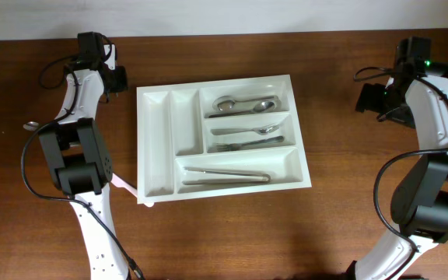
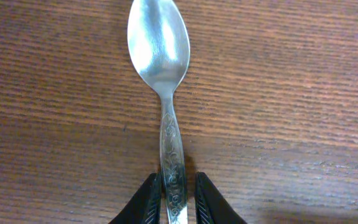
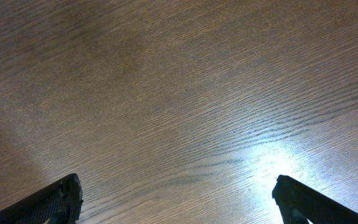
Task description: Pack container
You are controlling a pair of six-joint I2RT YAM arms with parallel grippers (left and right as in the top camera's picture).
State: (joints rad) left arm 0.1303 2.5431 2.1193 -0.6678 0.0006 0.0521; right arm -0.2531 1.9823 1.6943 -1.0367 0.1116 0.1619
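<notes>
The white cutlery tray [image 1: 155,148] lies in the middle of the table, its two narrow slots bare. Its long slots hold spoons [image 1: 243,105], a spoon and a fork [image 1: 243,137], and long silver pieces [image 1: 225,176]. A silver spoon [image 2: 159,46] with an engraved handle lies on the wood left of the tray; its bowl shows in the overhead view [image 1: 31,124]. My left gripper [image 2: 174,180] is closing on the spoon's handle. My right gripper [image 3: 178,186] is wide open and empty over bare wood, right of the tray in the overhead view [image 1: 368,99].
A pink stick [image 1: 127,185] pokes out by the tray's front left corner. The left arm [image 1: 76,155] stands close to the tray's left side. The table's far edge runs along a white wall.
</notes>
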